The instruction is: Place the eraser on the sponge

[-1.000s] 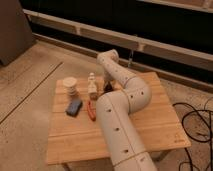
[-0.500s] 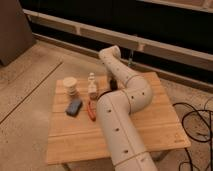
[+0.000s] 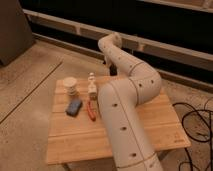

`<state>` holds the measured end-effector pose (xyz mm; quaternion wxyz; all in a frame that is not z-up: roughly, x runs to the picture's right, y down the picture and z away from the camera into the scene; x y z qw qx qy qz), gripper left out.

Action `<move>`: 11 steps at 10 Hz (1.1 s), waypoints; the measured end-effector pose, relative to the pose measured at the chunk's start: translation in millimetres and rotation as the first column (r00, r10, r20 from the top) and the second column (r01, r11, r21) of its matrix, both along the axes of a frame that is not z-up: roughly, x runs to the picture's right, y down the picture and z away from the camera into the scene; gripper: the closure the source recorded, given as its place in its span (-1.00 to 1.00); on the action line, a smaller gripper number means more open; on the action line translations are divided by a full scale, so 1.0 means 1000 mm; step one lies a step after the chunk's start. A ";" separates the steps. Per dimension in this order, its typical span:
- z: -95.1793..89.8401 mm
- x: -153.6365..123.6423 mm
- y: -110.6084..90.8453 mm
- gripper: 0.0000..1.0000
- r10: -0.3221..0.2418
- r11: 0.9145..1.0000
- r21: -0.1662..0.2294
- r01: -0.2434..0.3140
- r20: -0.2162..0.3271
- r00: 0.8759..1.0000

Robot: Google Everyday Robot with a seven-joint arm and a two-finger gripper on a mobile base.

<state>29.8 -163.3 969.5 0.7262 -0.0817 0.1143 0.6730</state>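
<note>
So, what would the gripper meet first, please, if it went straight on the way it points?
Probably the wooden table near its far edge: the gripper, shut, points down there, largely hidden behind the arm, so depth is uncertain.

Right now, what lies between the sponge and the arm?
An orange-red pen, in the camera view. The gripper hangs by the table, farther back.

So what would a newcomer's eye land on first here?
The big white robot arm arching over the wooden table, its gripper raised above the table's far edge, mostly hidden. Then the blue sponge on the table's left part, with an orange-red pen lying right beside it.
</note>
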 end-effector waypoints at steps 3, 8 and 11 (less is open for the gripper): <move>-0.082 -0.102 0.026 1.00 -0.124 0.987 0.123 0.102 0.193 0.973; -0.178 -0.169 0.139 1.00 -0.293 0.953 0.187 0.240 0.358 0.887; -0.186 -0.183 0.169 1.00 -0.333 0.941 0.187 0.280 0.391 0.858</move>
